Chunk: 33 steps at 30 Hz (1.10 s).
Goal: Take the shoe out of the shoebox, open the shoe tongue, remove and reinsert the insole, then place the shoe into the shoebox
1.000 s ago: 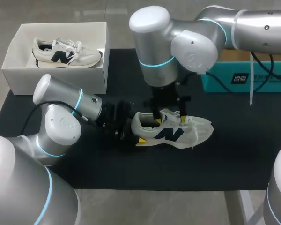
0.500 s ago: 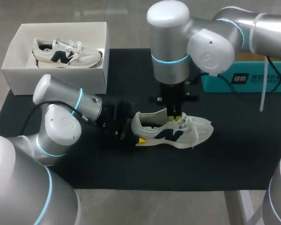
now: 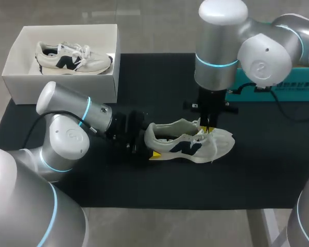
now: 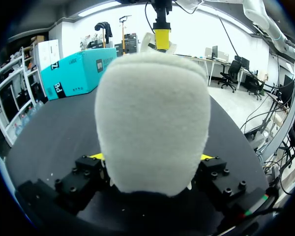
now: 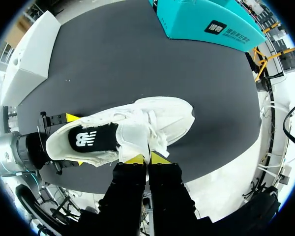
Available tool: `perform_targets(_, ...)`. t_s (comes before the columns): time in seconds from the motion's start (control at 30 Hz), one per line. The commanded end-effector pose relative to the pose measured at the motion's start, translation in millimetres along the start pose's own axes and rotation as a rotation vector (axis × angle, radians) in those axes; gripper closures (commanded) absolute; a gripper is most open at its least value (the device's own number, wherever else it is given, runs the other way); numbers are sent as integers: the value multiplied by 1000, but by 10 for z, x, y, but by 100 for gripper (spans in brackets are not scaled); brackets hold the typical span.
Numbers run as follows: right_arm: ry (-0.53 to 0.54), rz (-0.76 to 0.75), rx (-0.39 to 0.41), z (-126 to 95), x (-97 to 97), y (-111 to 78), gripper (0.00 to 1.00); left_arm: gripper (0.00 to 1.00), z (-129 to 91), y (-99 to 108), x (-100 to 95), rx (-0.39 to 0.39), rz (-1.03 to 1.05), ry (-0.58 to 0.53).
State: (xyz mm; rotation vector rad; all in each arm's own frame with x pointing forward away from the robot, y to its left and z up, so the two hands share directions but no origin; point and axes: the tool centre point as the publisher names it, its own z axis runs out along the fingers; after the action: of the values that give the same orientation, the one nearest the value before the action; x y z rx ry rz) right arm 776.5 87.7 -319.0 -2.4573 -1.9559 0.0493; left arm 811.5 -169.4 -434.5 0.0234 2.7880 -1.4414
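Head view: a white shoe with a dark side logo lies on its sole on a black mat, away from the box. The left gripper clamps its heel from both sides. The right gripper hangs straight down over the laces, its fingers pinched on the raised tongue. A white shoebox stands at the mat's far left corner with a second shoe inside. A teal box sits at the far right.

Left wrist view: the padded heel fills the space between the yellow tips and touches both.

Right wrist view: the two yellow tips nearly meet, nipping the tongue's edge. The shoe lies just ahead of them.
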Motion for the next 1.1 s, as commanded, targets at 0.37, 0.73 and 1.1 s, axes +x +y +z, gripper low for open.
perform_targets(0.37,202,91,3,-21,-572,-52,100,100,1,18,-1,-1,1,-1)
perform_targets(0.73,206,153,15,160,-702,-46,100,100,1,18,-1,-1,1,-1)
perform_targets(1.1,196,217,50,435,-678,-116,100,100,1,18,-1,-1,1,-1)
